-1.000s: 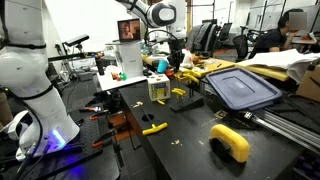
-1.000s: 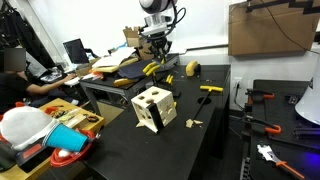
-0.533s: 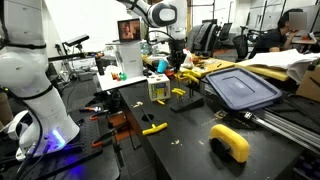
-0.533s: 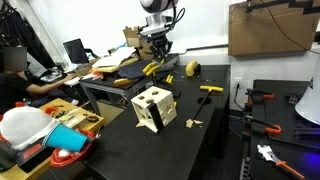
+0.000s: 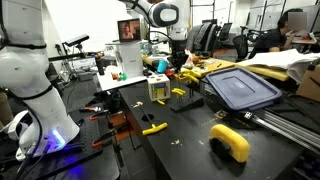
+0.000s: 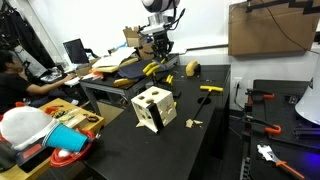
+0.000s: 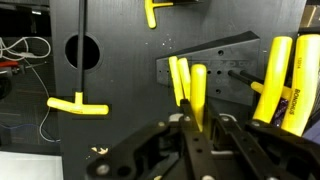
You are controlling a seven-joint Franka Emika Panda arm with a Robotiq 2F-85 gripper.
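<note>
Tightly pinched a yellow-handled hex key [image 7: 197,90] in the nearly shut end effector [image 7: 198,125], with the handle's long side sticking straight out ahead of it, right above more yellow-handled hex keys in a dark stand [image 7: 225,60] on the counter [image 7: 120,60].

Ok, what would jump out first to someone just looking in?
The hand at the table's far end, closed on a yellow hex key handle. Then the pale wooden box with round holes mid-table, and the yellow T-shaped pieces scattered over the black tabletop.
</note>
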